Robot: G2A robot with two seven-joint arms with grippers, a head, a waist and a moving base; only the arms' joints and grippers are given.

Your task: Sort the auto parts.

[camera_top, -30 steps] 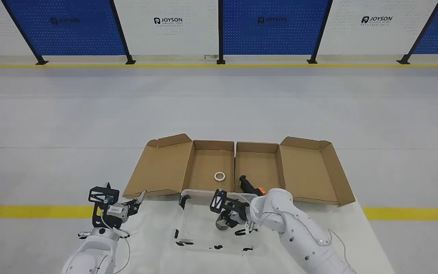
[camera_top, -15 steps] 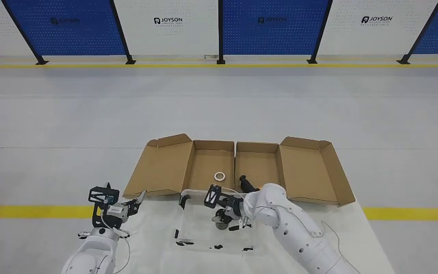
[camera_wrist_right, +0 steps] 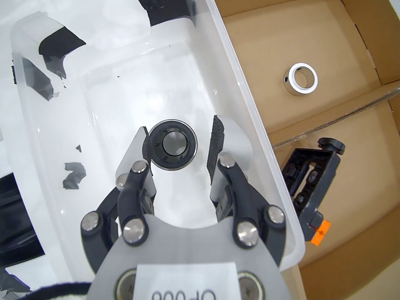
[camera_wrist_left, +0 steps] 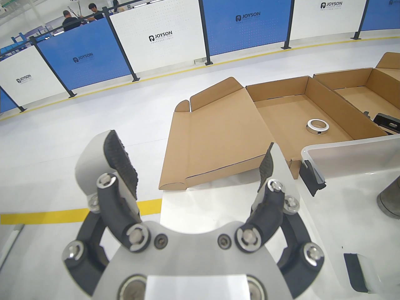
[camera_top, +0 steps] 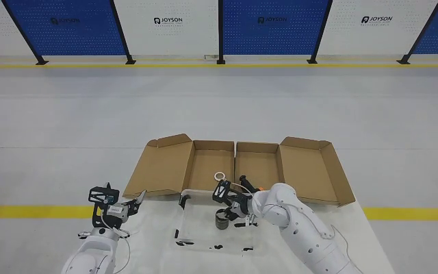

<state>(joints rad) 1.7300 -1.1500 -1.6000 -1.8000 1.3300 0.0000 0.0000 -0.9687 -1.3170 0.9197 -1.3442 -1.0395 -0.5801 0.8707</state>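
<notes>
A dark cylindrical bearing-like part [camera_wrist_right: 170, 148] stands on the floor of the clear plastic bin [camera_wrist_right: 237, 73], and from above it appears as a dark cylinder [camera_top: 222, 220]. My right gripper [camera_wrist_right: 181, 127] hangs just over it, open, with the part between the fingers and against one pad. A silver ring [camera_wrist_right: 300, 78] lies in the left cardboard box [camera_top: 209, 164]. A black bracket with an orange tab [camera_wrist_right: 312, 176] lies in the right cardboard box [camera_top: 263, 168]. My left gripper [camera_wrist_left: 190, 145] is open and holds nothing, at the table's left side beside the box flap.
Black latches [camera_wrist_right: 165, 1] sit on the bin's corners and small black scraps [camera_wrist_right: 73, 174] lie on its floor. The two boxes have flaps folded outward [camera_top: 161, 168]. The bin wall [camera_wrist_left: 343, 146] stands to the right of the left gripper.
My right gripper swung left over the bin, then came back toward the boxes, ending above the cylindrical part. The part and the left arm stayed where they were.
</notes>
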